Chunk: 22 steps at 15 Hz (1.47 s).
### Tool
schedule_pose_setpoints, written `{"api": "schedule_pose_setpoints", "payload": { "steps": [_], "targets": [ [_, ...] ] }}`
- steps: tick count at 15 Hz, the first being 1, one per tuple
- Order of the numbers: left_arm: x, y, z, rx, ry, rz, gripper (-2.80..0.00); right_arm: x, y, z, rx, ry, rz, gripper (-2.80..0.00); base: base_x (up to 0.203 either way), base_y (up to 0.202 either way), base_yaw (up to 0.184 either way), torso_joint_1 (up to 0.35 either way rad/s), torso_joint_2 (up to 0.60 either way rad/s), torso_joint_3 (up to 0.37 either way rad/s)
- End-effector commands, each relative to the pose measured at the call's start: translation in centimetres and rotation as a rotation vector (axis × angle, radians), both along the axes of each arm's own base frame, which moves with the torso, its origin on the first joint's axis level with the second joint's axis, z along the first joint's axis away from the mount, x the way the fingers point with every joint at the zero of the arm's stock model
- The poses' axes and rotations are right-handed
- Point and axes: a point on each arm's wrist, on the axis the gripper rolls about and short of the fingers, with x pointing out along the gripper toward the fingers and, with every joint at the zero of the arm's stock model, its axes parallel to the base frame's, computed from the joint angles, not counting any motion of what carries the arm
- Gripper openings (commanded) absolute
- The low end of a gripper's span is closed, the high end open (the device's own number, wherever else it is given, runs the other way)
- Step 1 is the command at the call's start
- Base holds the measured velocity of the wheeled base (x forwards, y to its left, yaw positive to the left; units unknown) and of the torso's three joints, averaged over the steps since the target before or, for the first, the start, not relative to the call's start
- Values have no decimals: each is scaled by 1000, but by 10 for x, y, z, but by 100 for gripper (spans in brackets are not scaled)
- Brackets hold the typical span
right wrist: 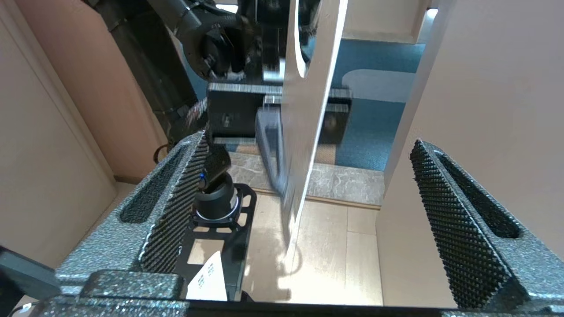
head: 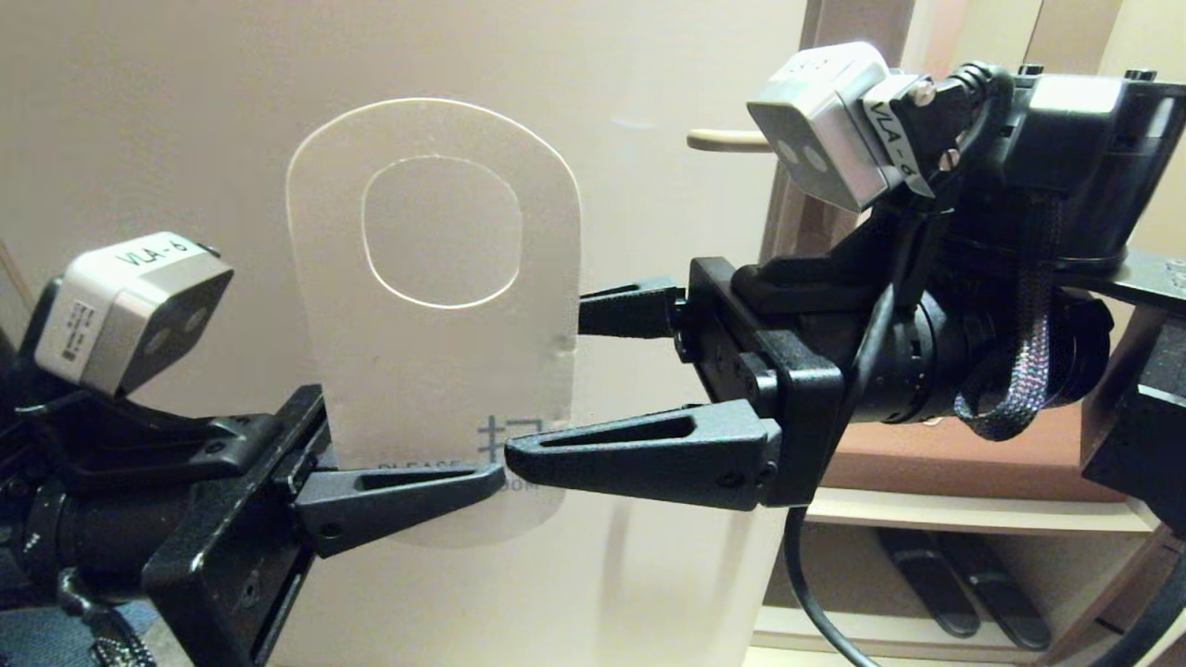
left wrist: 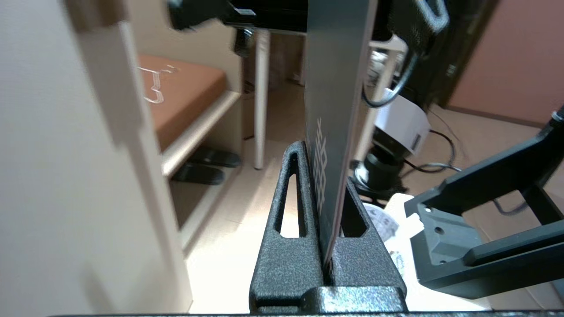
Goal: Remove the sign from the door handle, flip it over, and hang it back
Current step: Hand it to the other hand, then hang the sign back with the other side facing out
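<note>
The sign [head: 435, 371] stands upright in front of the pale door, its white side facing me and its rounded top with the hole uppermost. My left gripper [head: 482, 474] is shut on its lower left part; in the left wrist view the card [left wrist: 335, 88] is pinched edge-on between the left gripper [left wrist: 321, 171] fingers. My right gripper [head: 547, 384] is open, with one finger before and one behind the sign's right edge, touching neither face. In the right wrist view the sign [right wrist: 308, 88] stands midway in the right gripper [right wrist: 308, 141] gap. The door handle [head: 727, 140] juts out bare, up and right of the sign.
The pale door [head: 185, 111] fills the background. Right of it is a low shelf with a brown cushion [head: 954, 459] and black slippers [head: 964, 584] underneath. Light wooden floor [right wrist: 326, 246] lies below the grippers.
</note>
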Motion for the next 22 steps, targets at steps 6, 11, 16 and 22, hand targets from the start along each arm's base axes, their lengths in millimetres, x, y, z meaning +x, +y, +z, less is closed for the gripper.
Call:
{"api": "schedule_pose_setpoints", "payload": {
  "steps": [6,11,16,22],
  "targets": [
    [-7,27,4,-19,-40,118,-280,6,-24,-7,-18,12,-210,0,0,0,0,0,0,0],
    [-16,35,4,-26,-57,139,-280,16,-32,-13,-16,0,-525,0,0,0,0,0,0,0],
    [-28,39,2,-33,-69,144,-280,8,-49,-24,-59,16,-848,0,0,0,0,0,0,0],
    [-41,44,-1,-26,-57,147,-280,3,-80,-28,-67,17,-1014,-280,0,0,0,0,0,0]
  ]
}}
